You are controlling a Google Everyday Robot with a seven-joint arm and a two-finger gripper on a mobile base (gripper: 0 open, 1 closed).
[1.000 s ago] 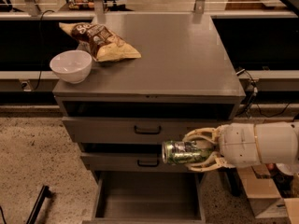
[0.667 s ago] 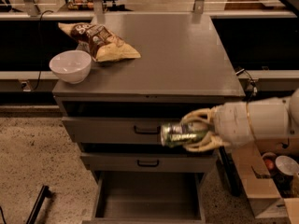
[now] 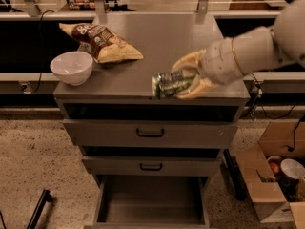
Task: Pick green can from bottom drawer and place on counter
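Clamping green can [image 3: 170, 84] sideways — pincer [image 3: 180, 81] over counter [image 3: 157, 42], nr front edge

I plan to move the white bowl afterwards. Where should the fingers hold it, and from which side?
Probably the rim, from above: the white bowl stands upright at the front left corner of the counter. Take the front or left rim, since the chip bag lies close at its back right. The gripper is over the counter's front edge, shut on the green can.
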